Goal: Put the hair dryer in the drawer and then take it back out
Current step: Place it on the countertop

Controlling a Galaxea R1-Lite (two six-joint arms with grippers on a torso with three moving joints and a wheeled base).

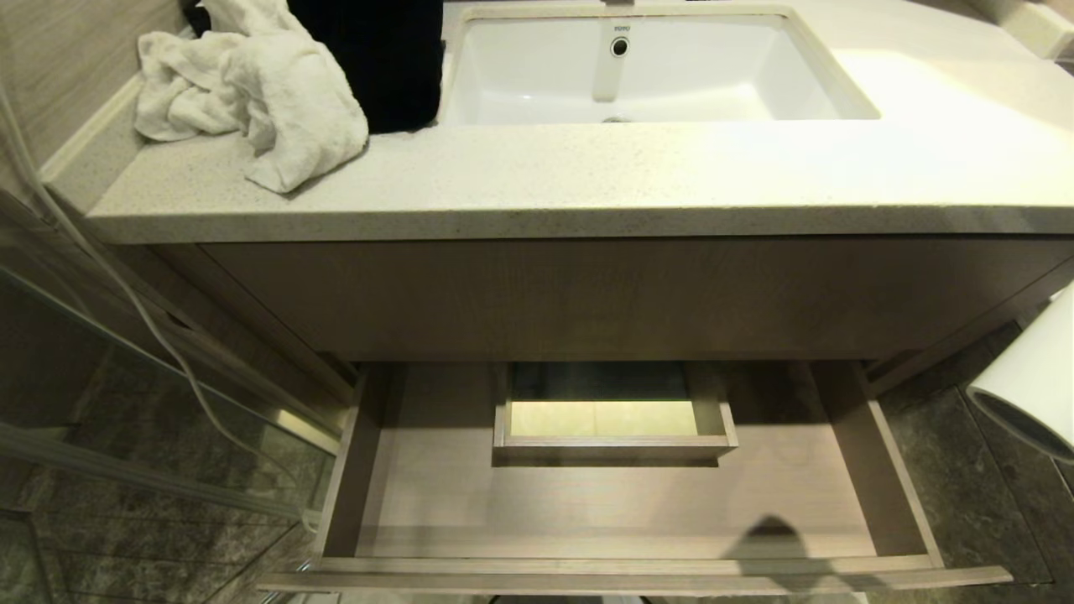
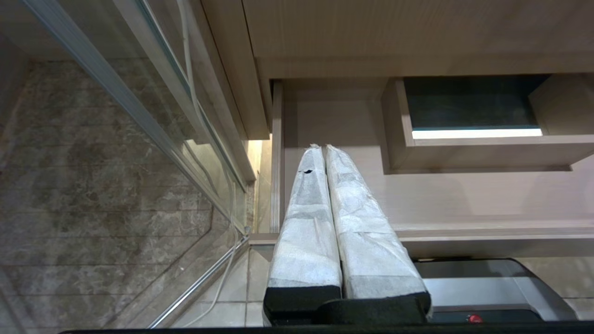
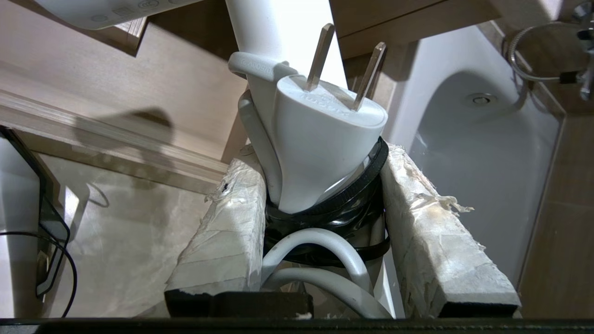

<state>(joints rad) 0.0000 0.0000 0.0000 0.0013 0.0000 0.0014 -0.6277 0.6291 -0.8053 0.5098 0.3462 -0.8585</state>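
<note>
Wrapped pads of the right end effector (image 3: 325,218) are seen clamped on the hair dryer (image 3: 320,153), squeezing its bundled cord and plug against the handle. In the head view the barrel (image 1: 1028,386) is held off the right side of the open drawer (image 1: 902,470), outside it and beside the vanity front. Its plastic shell is judged light, stiff and somewhat slippery; the handle with the banded cord is judged the safest hold. Near the drawer's left front corner, the left end effector (image 2: 323,150) is kept closed and empty.
</note>
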